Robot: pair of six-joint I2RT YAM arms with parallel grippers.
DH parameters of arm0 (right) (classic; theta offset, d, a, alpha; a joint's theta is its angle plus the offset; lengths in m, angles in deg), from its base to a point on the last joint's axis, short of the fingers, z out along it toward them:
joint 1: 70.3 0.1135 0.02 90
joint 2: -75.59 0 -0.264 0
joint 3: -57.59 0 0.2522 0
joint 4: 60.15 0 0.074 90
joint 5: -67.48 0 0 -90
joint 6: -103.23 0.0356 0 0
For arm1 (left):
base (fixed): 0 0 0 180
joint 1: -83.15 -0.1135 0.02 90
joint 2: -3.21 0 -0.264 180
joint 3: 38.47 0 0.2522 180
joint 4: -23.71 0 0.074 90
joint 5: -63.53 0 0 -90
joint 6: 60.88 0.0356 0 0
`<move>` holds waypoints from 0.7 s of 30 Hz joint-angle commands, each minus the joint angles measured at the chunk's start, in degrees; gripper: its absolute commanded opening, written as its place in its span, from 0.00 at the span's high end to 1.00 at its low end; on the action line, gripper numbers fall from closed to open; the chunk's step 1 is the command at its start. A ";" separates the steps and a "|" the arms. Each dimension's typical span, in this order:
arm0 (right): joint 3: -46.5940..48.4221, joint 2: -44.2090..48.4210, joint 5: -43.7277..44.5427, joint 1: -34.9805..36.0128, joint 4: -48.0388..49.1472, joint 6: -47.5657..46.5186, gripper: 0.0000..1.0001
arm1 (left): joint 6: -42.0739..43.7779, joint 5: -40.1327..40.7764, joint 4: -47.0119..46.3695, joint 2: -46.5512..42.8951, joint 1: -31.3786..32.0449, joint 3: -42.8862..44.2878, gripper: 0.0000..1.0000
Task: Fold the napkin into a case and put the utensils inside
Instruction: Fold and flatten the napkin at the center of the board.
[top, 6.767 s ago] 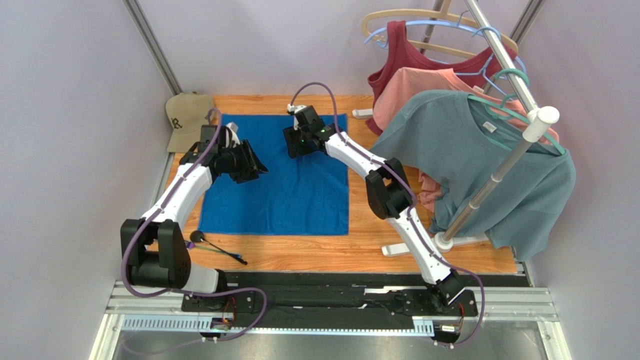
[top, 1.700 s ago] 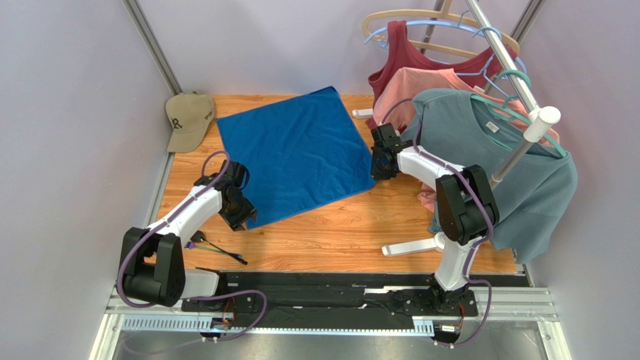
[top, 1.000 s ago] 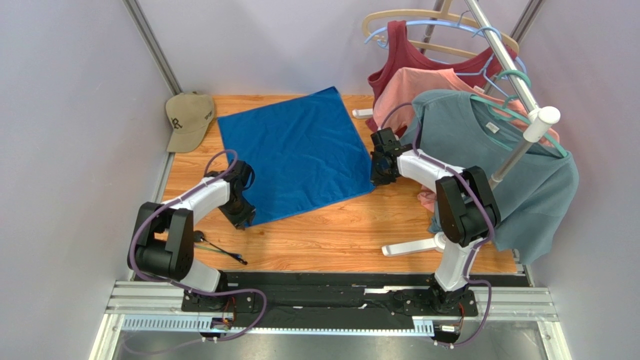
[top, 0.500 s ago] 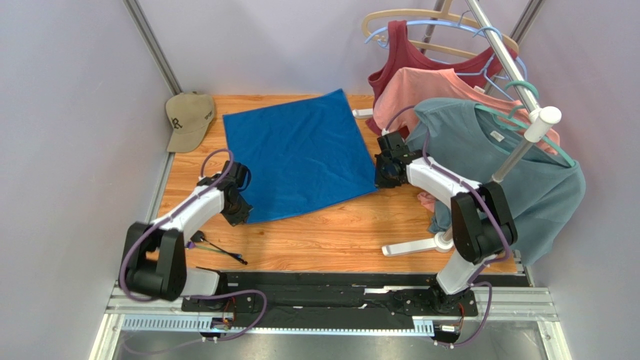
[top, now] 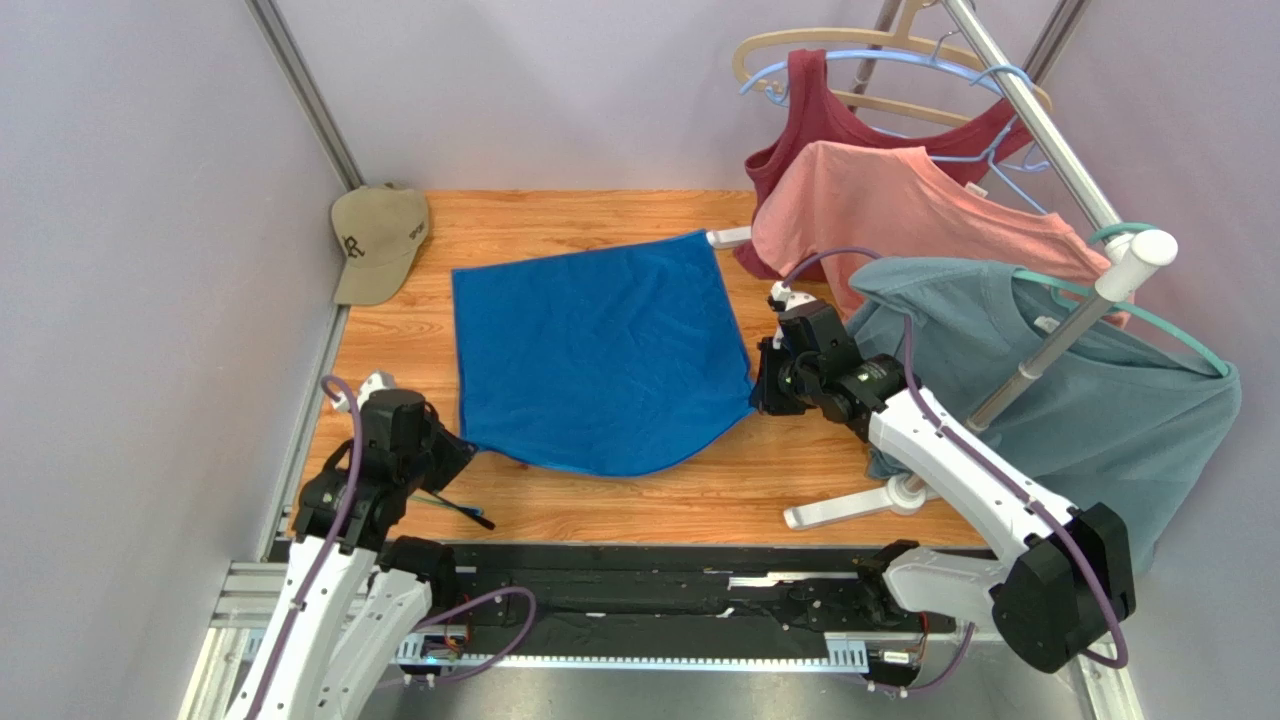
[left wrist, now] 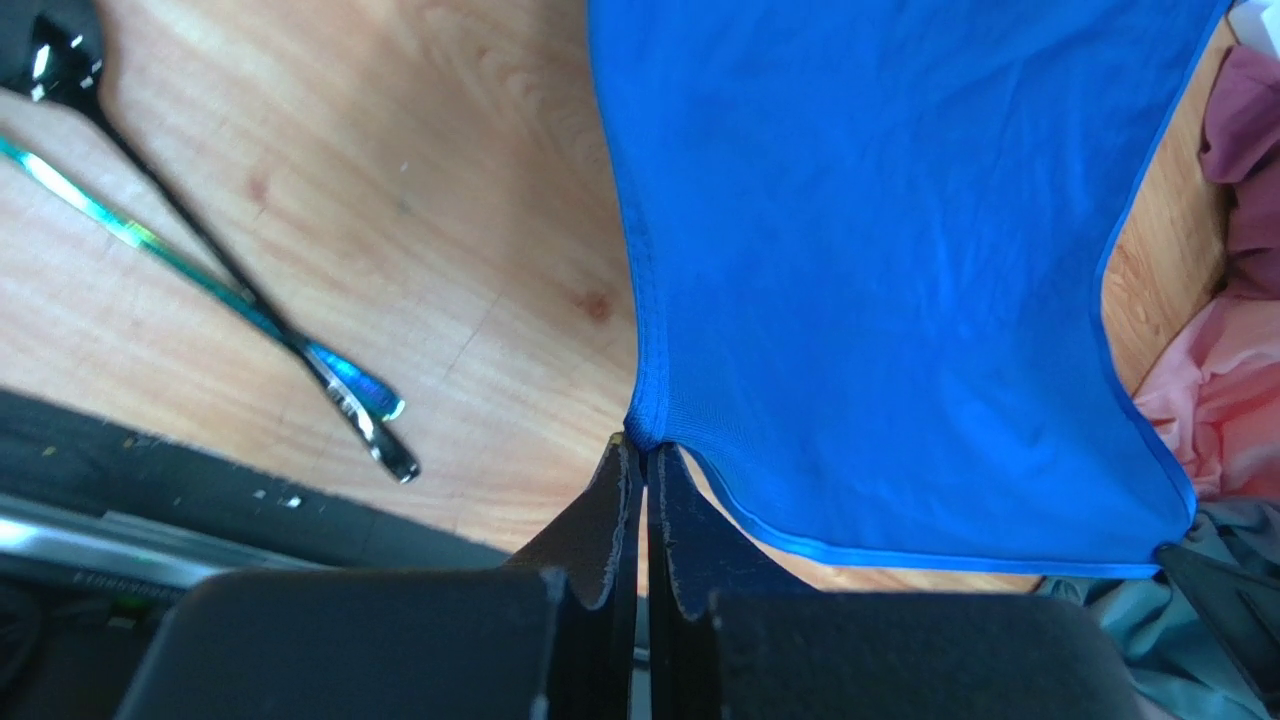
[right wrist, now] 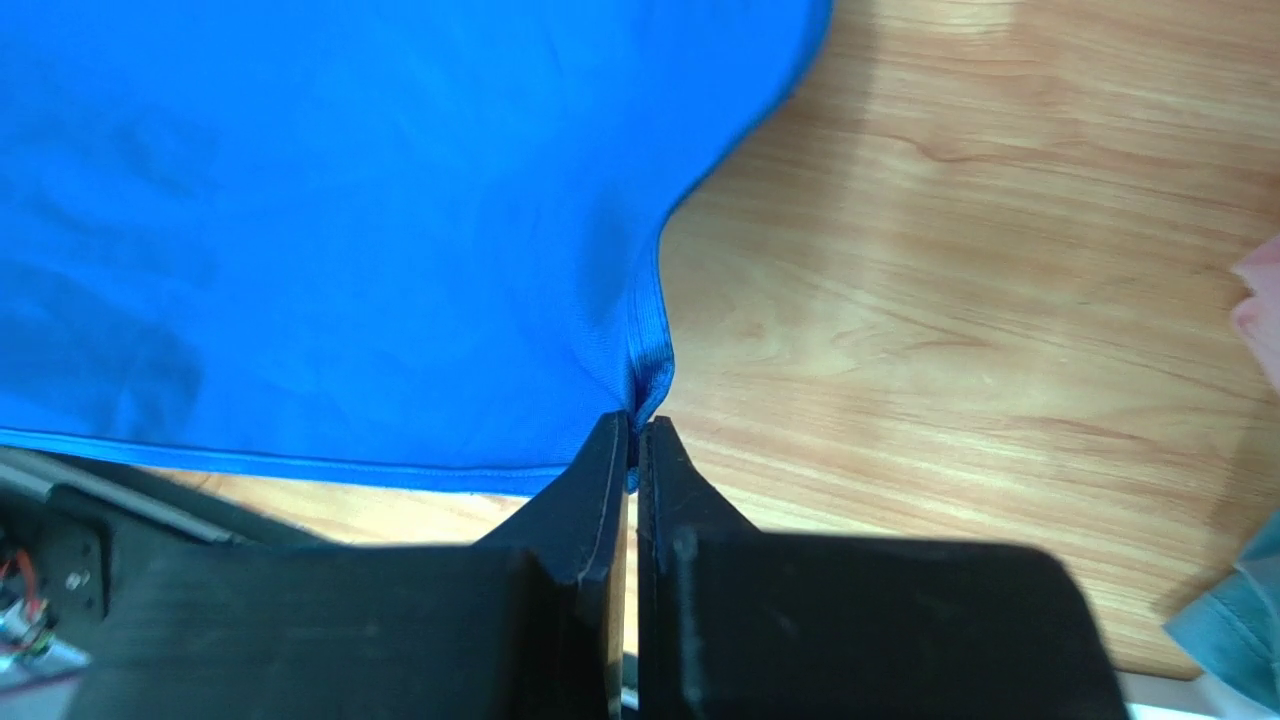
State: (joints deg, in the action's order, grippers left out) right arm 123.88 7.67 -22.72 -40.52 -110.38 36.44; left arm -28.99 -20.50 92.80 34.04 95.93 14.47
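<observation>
The royal-blue napkin (top: 601,353) hangs stretched above the wooden table, its near edge sagging between both arms. My left gripper (top: 455,446) is shut on the napkin's near left corner (left wrist: 649,428). My right gripper (top: 756,393) is shut on the near right corner (right wrist: 646,393). The utensils (top: 439,498), thin dark sticks with blue and green bits, lie on the table near the front left, under my left arm; in the left wrist view the utensils (left wrist: 226,293) lie left of the cloth. No case shape is formed.
A tan cap (top: 376,237) lies at the back left corner. A clothes rack (top: 1037,338) stands on the right with a maroon top (top: 842,128), a pink shirt (top: 917,210) and a teal-grey T-shirt (top: 1052,390) beside my right arm.
Both arms pulled back toward the near edge and the right one lifted, drawing the napkin nearer. The left gripper closed on its corner. The rack and teal shirt swung to the right.
</observation>
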 commanded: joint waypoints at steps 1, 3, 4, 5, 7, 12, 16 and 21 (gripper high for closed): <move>0.99 3.06 -2.87 0.81 2.18 0.79 1.00 | -1.66 0.87 8.03 -4.28 0.14 1.60 1.00; 3.26 0.79 -2.43 0.81 2.81 -0.08 1.00 | -1.48 1.23 7.95 -3.94 0.14 2.13 1.00; 4.32 -0.18 -2.26 0.81 2.81 -0.43 1.00 | -1.48 0.88 7.52 -3.33 0.14 2.39 1.00; 5.20 -1.67 -2.86 0.81 3.24 -0.87 1.00 | -1.31 0.44 6.47 -2.62 0.14 2.57 1.00; 8.37 -6.42 -5.14 0.81 4.12 -3.14 1.00 | -1.22 1.14 6.28 -0.69 0.14 3.70 1.00; 14.52 -16.35 -15.16 0.81 7.10 -5.01 1.00 | 0.09 4.48 5.66 1.77 0.14 5.90 1.00; 15.49 -21.46 -21.23 1.59 11.33 -2.64 1.00 | 1.77 6.67 5.75 3.97 0.14 8.28 1.00; 19.70 -27.52 -20.54 5.54 10.46 -4.83 1.00 | 4.66 12.12 7.07 5.73 -0.12 11.87 1.00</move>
State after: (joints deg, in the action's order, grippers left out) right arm 138.16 -16.96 -40.69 -37.92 -102.12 33.31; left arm -27.56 -13.63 99.38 38.85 95.93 22.03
